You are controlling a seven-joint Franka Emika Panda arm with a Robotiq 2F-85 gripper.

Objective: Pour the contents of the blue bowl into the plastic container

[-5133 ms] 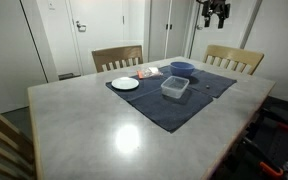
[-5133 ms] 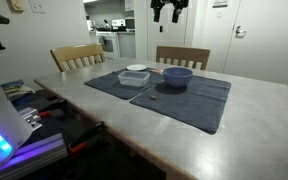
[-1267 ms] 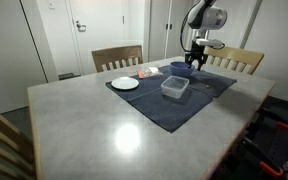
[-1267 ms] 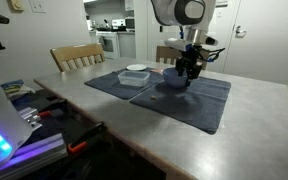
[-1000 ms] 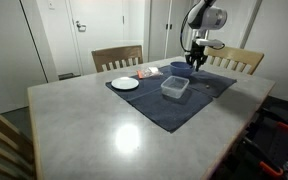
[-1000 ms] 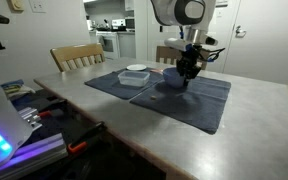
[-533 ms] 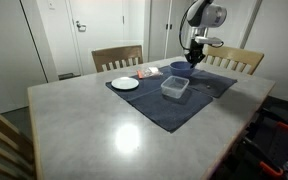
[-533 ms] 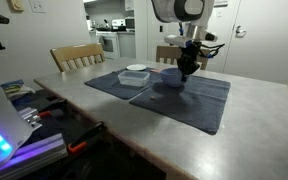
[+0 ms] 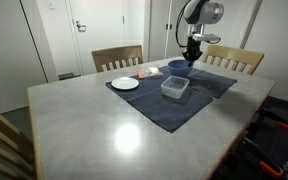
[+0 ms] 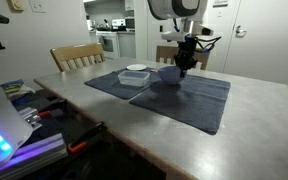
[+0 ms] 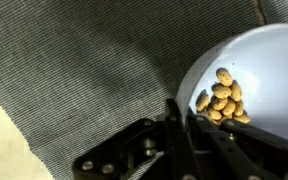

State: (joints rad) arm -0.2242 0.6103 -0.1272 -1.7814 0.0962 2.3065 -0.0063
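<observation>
wrist: claw (image 11: 184, 118) grips blue bowl (image 11: 264, 60), tan bits (image 11: 222, 100) inside | exterior: plastic container (image 9: 175, 87) near

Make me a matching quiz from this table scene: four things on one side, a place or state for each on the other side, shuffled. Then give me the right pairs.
Things:
1. blue bowl
2. plastic container
3. white plate
4. tan nut-like pieces

Descriptions:
A. flat, near a corner of the dark mat
B. heaped inside the bowl
C. rim pinched by the gripper
D. see-through, resting on the mat, untouched

Pairs: 1-C, 2-D, 3-A, 4-B
</observation>
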